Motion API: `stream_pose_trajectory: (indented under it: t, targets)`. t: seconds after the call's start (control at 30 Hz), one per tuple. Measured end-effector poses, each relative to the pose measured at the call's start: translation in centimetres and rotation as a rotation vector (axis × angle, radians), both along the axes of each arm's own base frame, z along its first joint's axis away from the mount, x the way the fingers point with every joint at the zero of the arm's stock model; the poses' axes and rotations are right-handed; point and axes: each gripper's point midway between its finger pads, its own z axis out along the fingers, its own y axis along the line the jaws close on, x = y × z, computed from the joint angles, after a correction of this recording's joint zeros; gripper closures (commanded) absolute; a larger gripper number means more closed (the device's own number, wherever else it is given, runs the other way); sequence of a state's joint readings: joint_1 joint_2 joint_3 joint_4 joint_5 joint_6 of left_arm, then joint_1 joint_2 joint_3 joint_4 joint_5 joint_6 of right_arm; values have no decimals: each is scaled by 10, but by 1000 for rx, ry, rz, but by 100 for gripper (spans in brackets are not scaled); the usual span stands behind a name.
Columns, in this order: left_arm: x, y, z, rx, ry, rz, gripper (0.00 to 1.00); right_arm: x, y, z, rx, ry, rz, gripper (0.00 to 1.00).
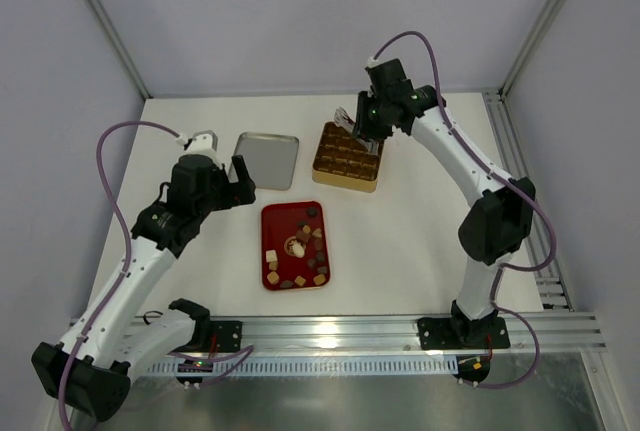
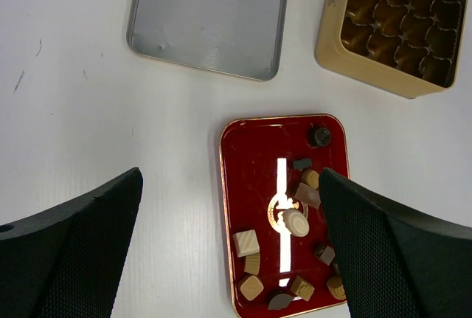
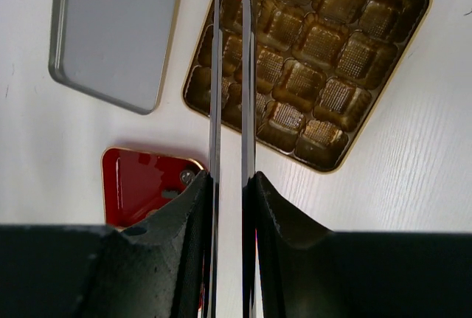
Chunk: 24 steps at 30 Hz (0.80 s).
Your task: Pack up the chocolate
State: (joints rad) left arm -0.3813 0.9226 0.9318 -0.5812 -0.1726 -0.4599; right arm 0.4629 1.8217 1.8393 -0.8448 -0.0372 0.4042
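**Chocolate on red tray, right gripper holding tongs over tin**

Chocolate (image 2: 245, 243) pieces, dark and tan, plus one whitish round piece (image 2: 296, 222), lie scattered on red tray (image 1: 275, 219). Left gripper (image 2: 230, 178) has its fingers spread wide with nothing held, up just past the tray's far-left corner. Right gripper (image 3: 230, 181) is clenched on metal tongs (image 3: 214, 74), beyond the tray's far-right corner, over gold tin (image 3: 317, 60). Tong blades are close and parallel; cannot tell if anything sits at the tips. Silver lid (image 1: 267, 159) lies flat beyond the tray's far-left corner.

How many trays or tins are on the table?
3: silver tray at back left, gold tin right of it, red tray below them in the top view. None appears hidden.
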Motion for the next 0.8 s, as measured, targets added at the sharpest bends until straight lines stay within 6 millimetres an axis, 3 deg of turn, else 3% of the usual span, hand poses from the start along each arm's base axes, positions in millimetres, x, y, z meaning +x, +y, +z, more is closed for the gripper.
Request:
stream_pose_trajectory:
  t: [0.2,0.37,0.63,0.8]
  targets:
    - [1,0,-2,2,7,-1,0,26,3,-32,-25,49,-8,70]
    - [1,0,-2,2,7,-1,0,32,7,-48,-32,81,-2,70]
    - [1,0,-2,3,7,0,0,32,8,-50,-31,82,-1,69]
    - [1,0,-2,2,7,0,0,33,9,-49,-28,77,-1,64]
